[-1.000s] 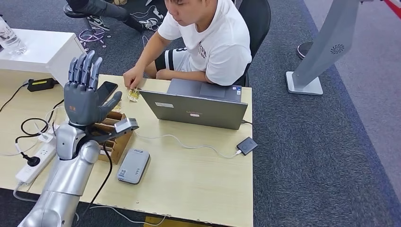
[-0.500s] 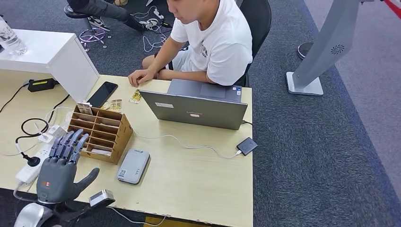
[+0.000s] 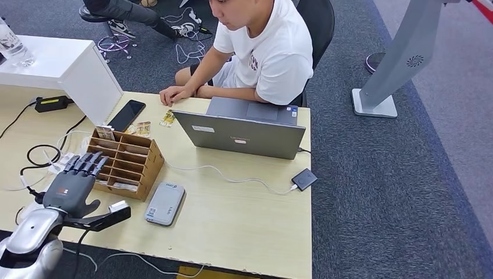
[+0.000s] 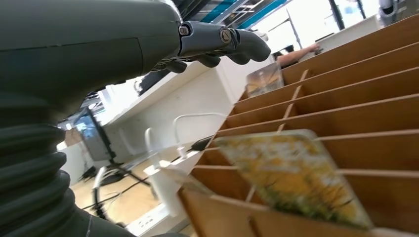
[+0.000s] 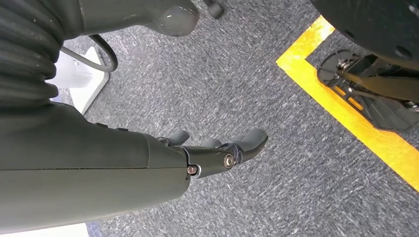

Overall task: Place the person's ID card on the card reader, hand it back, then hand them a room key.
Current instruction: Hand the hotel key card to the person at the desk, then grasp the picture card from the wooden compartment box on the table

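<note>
Because the person (image 3: 264, 52) sat at the far side of the table (image 3: 232, 221), busy behind the laptop (image 3: 241, 136), everything the robot needed lay on its own side within reach of the left arm. Nearest that arm stood the wooden rack (image 3: 131, 165) of small slots, angled toward the robot, probably so cards could be drawn out toward it. Beside the rack lay the grey reader (image 3: 164, 203), flat and bare on top, with no card on it yet. A black phone (image 3: 127, 115) rested farther back by the white box (image 3: 58, 64).

As for the hands, the left hand (image 3: 72, 186) hovered low at the rack's near corner, fingers spread and straight, holding nothing. In the right wrist view, the right hand (image 5: 217, 150) hung over the carpet, loosely open and empty.

Smallest were the cards: several (image 3: 167, 118) lay by the person's hand (image 3: 174, 95), yellowish and patterned, and one (image 4: 291, 173) sat in a rack slot, yellow-green, glossy, blurred. Which was the ID I could not tell.
</note>
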